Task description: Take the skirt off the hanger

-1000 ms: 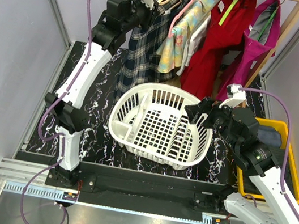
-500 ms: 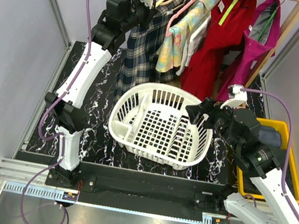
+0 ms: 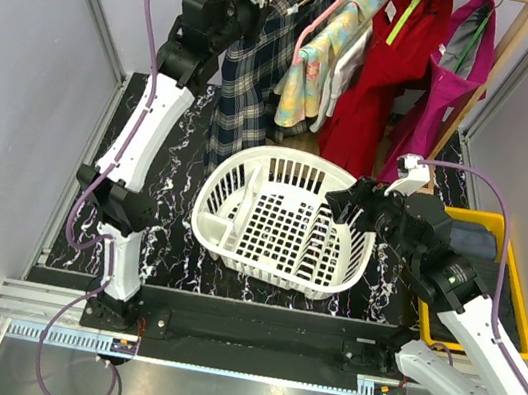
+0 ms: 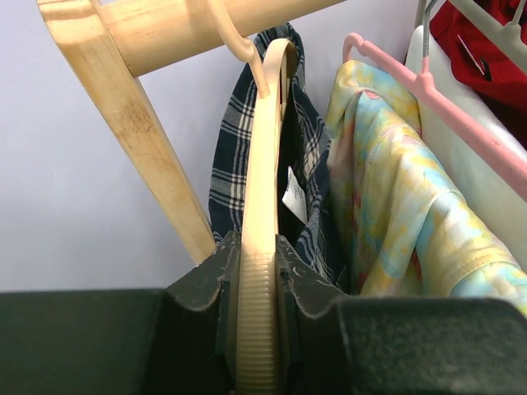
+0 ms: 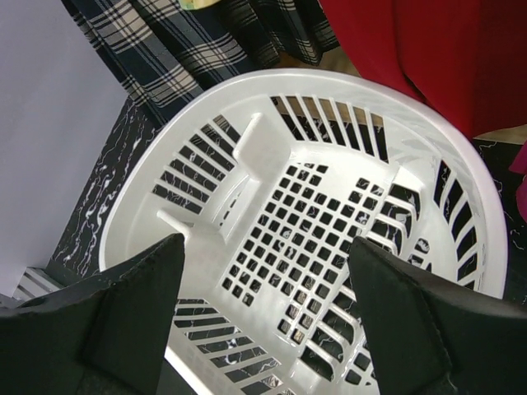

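The skirt (image 3: 246, 93) is dark navy plaid and hangs at the left end of the rack, above the basket's far left rim. It hangs from a cream hanger (image 4: 265, 197) whose hook sits over the wooden rail (image 4: 189, 25). My left gripper (image 4: 259, 271) is shut on the hanger's ribbed shoulder, with both jaws pressed flat against it. The skirt's (image 4: 230, 164) waist shows just behind the hanger. My right gripper (image 5: 268, 243) is open with nothing between its fingers. It hovers over the right side of the white basket (image 5: 329, 78).
The white laundry basket (image 3: 250, 160) stands mid-table under the rack. Right of the skirt hang a pastel tie-dye top on a pink hanger (image 3: 323, 55), a red garment (image 3: 387, 66) and a magenta one (image 3: 458, 68). A yellow bin (image 3: 507, 289) sits at the right. The rack's slanted post (image 4: 148, 140) is close on the left.
My left gripper has tightened on the hanger and moved up and a little left, and the hanger and skirt have risen with it. The right arm has barely shifted.
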Robot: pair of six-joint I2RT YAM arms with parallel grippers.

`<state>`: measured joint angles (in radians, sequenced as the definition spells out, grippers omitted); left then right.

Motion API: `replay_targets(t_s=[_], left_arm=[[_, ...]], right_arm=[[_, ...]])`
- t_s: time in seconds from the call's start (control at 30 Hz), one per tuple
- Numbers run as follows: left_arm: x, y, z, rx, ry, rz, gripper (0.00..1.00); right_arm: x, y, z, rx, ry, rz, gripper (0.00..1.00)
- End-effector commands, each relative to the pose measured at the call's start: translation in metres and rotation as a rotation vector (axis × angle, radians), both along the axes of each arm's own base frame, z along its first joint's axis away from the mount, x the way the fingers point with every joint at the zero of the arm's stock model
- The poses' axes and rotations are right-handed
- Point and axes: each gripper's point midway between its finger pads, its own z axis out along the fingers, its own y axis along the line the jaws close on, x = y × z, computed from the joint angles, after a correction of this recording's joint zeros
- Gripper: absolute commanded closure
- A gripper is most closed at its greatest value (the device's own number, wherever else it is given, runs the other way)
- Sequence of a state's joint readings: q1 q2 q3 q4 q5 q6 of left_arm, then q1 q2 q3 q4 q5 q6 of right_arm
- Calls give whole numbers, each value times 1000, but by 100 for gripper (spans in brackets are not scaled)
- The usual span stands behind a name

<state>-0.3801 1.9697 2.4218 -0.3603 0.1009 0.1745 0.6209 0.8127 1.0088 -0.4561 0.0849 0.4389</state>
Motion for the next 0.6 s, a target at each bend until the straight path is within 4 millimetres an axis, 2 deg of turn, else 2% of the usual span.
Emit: replay_targets(t_s=[0.0, 0.1, 0.13, 0.17, 0.2, 0.23, 0.27, 0.33, 0.37, 0.4, 0.43, 0.47, 0.5, 0.53, 0.57], left_arm=[[-85, 42, 173, -187, -466, 34, 100], [-100, 50, 181, -181, -480, 36, 100], [-99, 52, 176, -169, -463, 39, 100], [-116, 60, 185, -170, -481, 42, 100], [-123, 67, 187, -165, -488, 49, 100], [-120, 66, 174, -135, -466, 49, 100], [-142, 76, 187, -134, -500, 52, 100], [-156, 80, 184, -89, -497, 45, 100], [-173, 85, 187, -79, -491, 42, 100], [-180, 87, 185, -68, -481, 39, 100], [-183, 85, 176, -41, -458, 22, 100], [-200, 89, 172, -19, -439, 8, 100], [-206, 88, 164, 5, -423, -4, 100], [-204, 84, 143, 46, -380, -27, 100], [-226, 90, 141, 55, -378, -37, 100]], right_arm=[[-3, 5, 11, 44, -31, 22, 12], [-4, 4, 13, 45, -36, 21, 12], [-4, 5, 13, 43, -37, 23, 12], [-4, 4, 15, 45, -43, 22, 12], [-4, 4, 15, 46, -42, 21, 12], [-4, 4, 15, 46, -44, 23, 12], [-4, 4, 15, 47, -43, 23, 12], [-4, 5, 14, 46, -39, 26, 12], [-4, 5, 14, 46, -37, 24, 12], [-3, 6, 15, 49, -37, 25, 12], [-3, 6, 17, 49, -38, 23, 12], [-2, 6, 22, 58, -46, 23, 11], [-1, 7, 23, 57, -44, 23, 11], [-1, 8, 25, 58, -45, 24, 10], [-1, 9, 31, 67, -54, 30, 9]])
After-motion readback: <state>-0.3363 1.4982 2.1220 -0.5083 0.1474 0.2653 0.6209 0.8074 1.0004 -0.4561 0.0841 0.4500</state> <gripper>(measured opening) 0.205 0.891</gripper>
